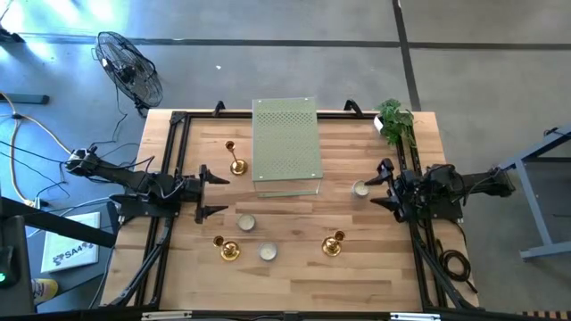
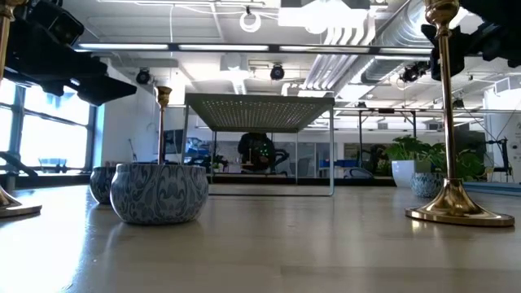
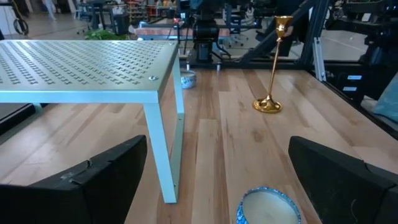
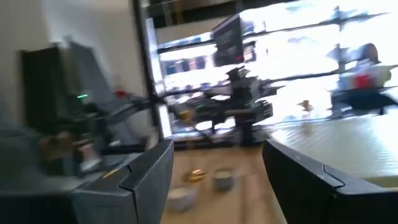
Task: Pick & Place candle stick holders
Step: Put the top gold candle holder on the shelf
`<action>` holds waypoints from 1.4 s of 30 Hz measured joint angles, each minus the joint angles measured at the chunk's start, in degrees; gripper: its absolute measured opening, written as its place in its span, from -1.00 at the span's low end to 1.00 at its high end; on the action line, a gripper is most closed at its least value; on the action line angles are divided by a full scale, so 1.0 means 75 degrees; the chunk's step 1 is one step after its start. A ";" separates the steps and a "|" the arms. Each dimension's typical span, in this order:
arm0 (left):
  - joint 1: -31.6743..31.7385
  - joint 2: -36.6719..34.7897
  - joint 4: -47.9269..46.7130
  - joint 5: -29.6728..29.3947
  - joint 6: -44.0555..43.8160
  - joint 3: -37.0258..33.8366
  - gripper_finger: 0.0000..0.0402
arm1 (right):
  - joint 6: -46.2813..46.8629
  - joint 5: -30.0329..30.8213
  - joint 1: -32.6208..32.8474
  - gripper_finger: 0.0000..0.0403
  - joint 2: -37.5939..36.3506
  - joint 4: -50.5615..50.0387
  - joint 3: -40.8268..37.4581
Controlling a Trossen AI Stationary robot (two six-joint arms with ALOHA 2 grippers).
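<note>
From above: pale green perforated slab (image 1: 286, 147) on legs at table centre-far, a plant (image 1: 395, 120) at the far right corner, a fan (image 1: 131, 69) on the floor beyond the far left corner. Three gold holders: one (image 1: 235, 160) just left of the slab, one (image 1: 228, 249) near-left, one (image 1: 333, 243) near-right. Three cups: one (image 1: 360, 188) right of the slab, just beside the right gripper (image 1: 382, 185); one (image 1: 245, 223) near the slab's near-left corner; one (image 1: 268, 252) nearer still, between the two near holders. Left gripper (image 1: 211, 190) at the left, fingers spread wide, holding nothing, pointing at the slab's left side. Right gripper parted, with nothing visibly between its fingers. From table height: marbled cup (image 2: 159, 192) left, with a second cup (image 2: 104, 183) behind it, gold stem (image 2: 161, 122) rising beyond; big gold holder (image 2: 457, 163) close at right; slab (image 2: 260, 110) across the middle, the far room visible beneath it. Left wrist: slab's edge and leg (image 3: 163, 146) close ahead, cup (image 3: 270, 206) between the open fingers' line, gold holder (image 3: 273, 68) farther off. Right wrist: blurred; two cups (image 4: 222, 179) and something gold (image 4: 195, 175) ahead, parted fingers (image 4: 140, 180) empty.
</note>
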 joint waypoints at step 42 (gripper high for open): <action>0.0000 0.0003 -0.0128 0.1190 -0.0616 -0.0003 0.92 | -0.1558 0.2170 0.0000 0.17 0.0001 0.0307 0.0000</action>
